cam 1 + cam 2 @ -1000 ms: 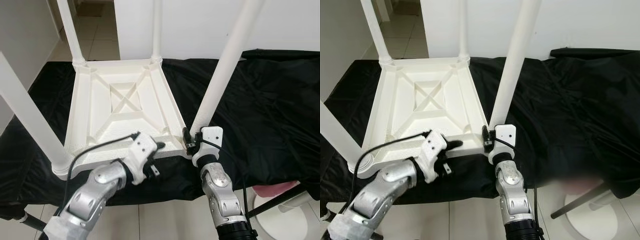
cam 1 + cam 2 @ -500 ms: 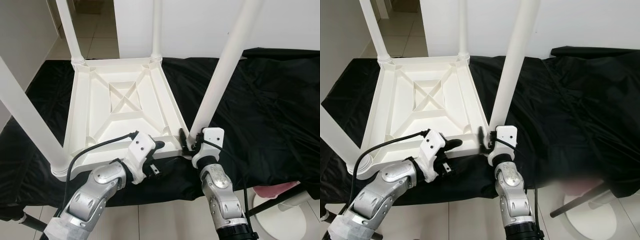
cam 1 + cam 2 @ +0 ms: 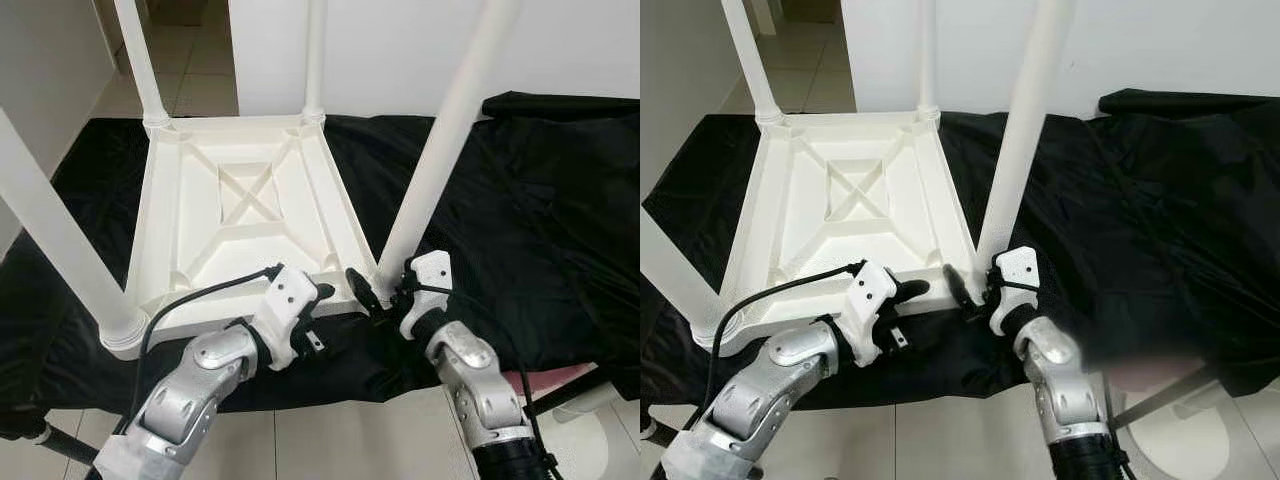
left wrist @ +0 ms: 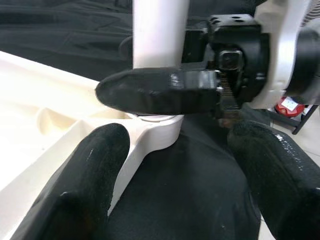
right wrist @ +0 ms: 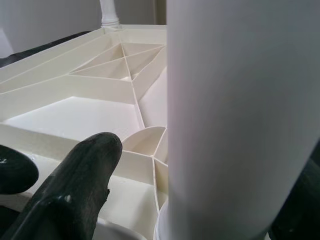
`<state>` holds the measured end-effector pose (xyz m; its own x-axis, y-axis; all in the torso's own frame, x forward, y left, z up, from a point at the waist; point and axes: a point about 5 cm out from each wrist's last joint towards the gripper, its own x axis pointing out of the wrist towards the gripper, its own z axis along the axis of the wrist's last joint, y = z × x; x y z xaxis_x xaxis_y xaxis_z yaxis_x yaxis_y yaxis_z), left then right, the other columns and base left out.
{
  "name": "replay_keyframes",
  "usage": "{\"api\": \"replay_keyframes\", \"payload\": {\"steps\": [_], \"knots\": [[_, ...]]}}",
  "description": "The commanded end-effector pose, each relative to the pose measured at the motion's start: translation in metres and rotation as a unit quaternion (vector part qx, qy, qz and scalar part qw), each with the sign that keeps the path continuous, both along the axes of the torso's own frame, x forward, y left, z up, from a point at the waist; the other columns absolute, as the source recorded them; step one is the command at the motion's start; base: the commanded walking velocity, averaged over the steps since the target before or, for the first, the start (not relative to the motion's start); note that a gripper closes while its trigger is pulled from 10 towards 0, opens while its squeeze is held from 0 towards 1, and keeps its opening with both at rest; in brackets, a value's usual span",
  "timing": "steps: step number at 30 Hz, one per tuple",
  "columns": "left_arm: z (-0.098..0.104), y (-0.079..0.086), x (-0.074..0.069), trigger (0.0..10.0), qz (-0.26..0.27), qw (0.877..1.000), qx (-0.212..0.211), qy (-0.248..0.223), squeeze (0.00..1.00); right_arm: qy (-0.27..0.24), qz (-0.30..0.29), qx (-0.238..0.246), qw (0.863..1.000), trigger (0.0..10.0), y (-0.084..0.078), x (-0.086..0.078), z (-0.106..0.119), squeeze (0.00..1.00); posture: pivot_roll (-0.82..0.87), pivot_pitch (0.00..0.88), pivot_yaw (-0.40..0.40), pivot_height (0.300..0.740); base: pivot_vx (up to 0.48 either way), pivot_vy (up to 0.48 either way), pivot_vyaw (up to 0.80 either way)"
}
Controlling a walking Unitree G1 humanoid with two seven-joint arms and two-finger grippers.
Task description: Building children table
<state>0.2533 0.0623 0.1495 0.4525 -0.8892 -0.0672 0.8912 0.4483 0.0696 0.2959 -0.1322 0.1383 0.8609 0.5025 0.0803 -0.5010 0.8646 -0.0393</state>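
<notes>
From the left eye, the white table (image 3: 240, 215) is lying upside down on a black cloth (image 3: 540, 210), its four legs pointing up. The near right leg (image 3: 440, 150) is rising from the corner closest to the robot. The left gripper (image 3: 322, 293) is reaching in at the table's near edge, just beside that corner. The right gripper (image 3: 385, 292) is sitting at the foot of the leg, one black finger (image 3: 358, 288) sticking out on the table side of the leg base.

The right eye is giving the same scene from a shifted angle: the left gripper (image 3: 912, 290) is resting against the near rim, and the right gripper (image 3: 975, 290) is hugging the bottom of the leg (image 3: 1025, 130), with tiled floor (image 3: 940, 430) below the cloth's edge.

The left wrist view is adding the close detail. Its two fingers (image 4: 85, 185) are standing wide apart, holding nothing, with the table's corner socket between them. Across the gap, the right gripper's finger (image 4: 160, 91) is lying against the leg (image 4: 160, 35) just above the socket.

The right wrist view is looking over the ribbed underside (image 5: 85, 95), the leg (image 5: 240, 115) looming close. One finger (image 5: 75, 190) is showing on the table side of it and the other on its far side, so the fingers are spread around the leg; whether they are pressing on it cannot be told.
</notes>
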Motion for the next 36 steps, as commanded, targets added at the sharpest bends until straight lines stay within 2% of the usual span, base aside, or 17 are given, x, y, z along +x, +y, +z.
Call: {"api": "replay_keyframes", "payload": {"steps": [1,3,8,9,10,11,12,14,15,20,21,22,23,31,33,34,36], "knots": [[-0.002,-0.006,-0.001,10.0,-0.015,1.0,0.011,-0.004,0.0,0.005,0.036,-0.037,0.999,10.0,-0.012,0.009,-0.002,0.0,0.03,0.013,-0.04,0.74,0.0,0.0,0.0],[-0.001,-0.006,0.0,10.0,-0.017,1.0,0.01,-0.002,0.0,0.002,0.044,-0.065,0.997,10.0,-0.02,0.017,0.0,0.0,0.03,0.023,-0.032,0.74,0.0,0.0,0.0],[-0.001,-0.005,0.0,10.0,-0.017,1.0,0.011,-0.002,0.0,0.002,0.057,-0.085,0.995,10.0,-0.023,0.021,0.0,0.0,0.02,0.028,-0.028,0.74,0.0,0.0,0.0],[-0.001,-0.006,0.0,10.0,-0.018,1.0,0.011,-0.003,0.0,0.001,0.067,-0.103,0.992,9.9,-0.023,0.023,-0.001,0.0,0.02,0.029,-0.021,0.74,0.0,0.0,0.0],[-0.001,-0.007,0.001,10.0,-0.018,1.0,0.01,-0.003,0.0,0.001,0.079,-0.116,0.99,4.7,-0.023,0.027,-0.001,0.0,0.02,0.031,-0.018,0.74,0.0,0.0,0.0],[-0.001,-0.007,0.001,10.0,-0.018,1.0,0.01,-0.003,0.0,0.001,0.079,-0.116,0.99,4.7,-0.023,0.027,-0.001,0.0,0.02,0.031,-0.018,0.74,0.0,0.0,0.0],[0.0,-0.008,0.001,10.0,-0.02,1.0,0.01,-0.004,0.0,0.0,0.091,-0.129,0.987,0.4,-0.023,0.03,-0.001,0.0,0.03,0.029,-0.019,0.74,0.0,0.0,0.0],[0.0,-0.009,0.001,10.0,-0.022,1.0,0.009,-0.004,0.0,-0.001,0.099,-0.137,0.986,0.4,-0.023,0.032,-0.001,0.0,0.03,0.029,-0.019,0.74,0.0,0.0,0.0],[0.0,-0.01,0.0,10.0,-0.023,1.0,0.011,-0.005,0.0,0.001,0.103,-0.137,0.985,0.0,-0.023,0.035,-0.002,0.0,0.03,0.025,-0.021,0.74,0.0,0.0,0.0],[0.0,-0.007,0.0,10.0,-0.021,1.0,0.011,-0.005,0.0,0.0,0.112,-0.132,0.985,0.0,-0.021,0.04,-0.002,0.0,0.04,0.024,-0.022,0.74,0.0,0.0,0.0],[0.0,-0.007,0.0,10.0,-0.02,1.0,0.012,-0.006,0.0,0.002,0.111,-0.127,0.986,4.1,-0.021,0.039,-0.003,0.0,0.04,0.023,-0.023,0.74,0.0,0.0,0.0],[0.0,-0.007,0.0,10.0,-0.02,1.0,0.012,-0.006,0.0,0.002,0.111,-0.127,0.986,4.1,-0.021,0.039,-0.003,0.0,0.04,0.023,-0.023,0.74,0.0,0.0,0.0],[0.0,-0.007,0.0,10.0,-0.018,1.0,0.012,-0.006,0.0,0.004,0.105,-0.121,0.987,10.0,-0.021,0.038,-0.004,0.0,0.04,0.023,-0.023,0.74,0.0,0.0,0.0],[-0.004,-0.011,-0.001,10.0,-0.015,1.0,0.011,-0.002,0.0,0.01,0.074,-0.095,0.993,10.0,-0.017,0.031,-0.009,0.0,0.02,0.032,-0.014,0.74,0.0,0.0,0.0],[-0.004,-0.012,-0.001,10.0,-0.016,1.0,0.008,0.001,0.0,0.011,0.025,-0.09,0.996,10.0,-0.016,0.024,-0.012,0.0,0.0,0.044,-0.019,0.74,0.0,0.0,0.0],[-0.004,-0.012,-0.001,10.0,-0.016,1.0,0.008,0.001,0.0,0.011,0.025,-0.09,0.996,10.0,-0.016,0.024,-0.012,0.0,0.0,0.044,-0.019,0.74,0.0,0.0,0.0],[-0.009,-0.007,0.0,10.0,-0.01,1.0,0.012,0.006,0.0,0.016,-0.043,-0.075,0.996,10.0,-0.017,0.018,-0.017,0.0,-0.01,0.052,-0.018,0.74,0.0,0.0,0.0]]}}
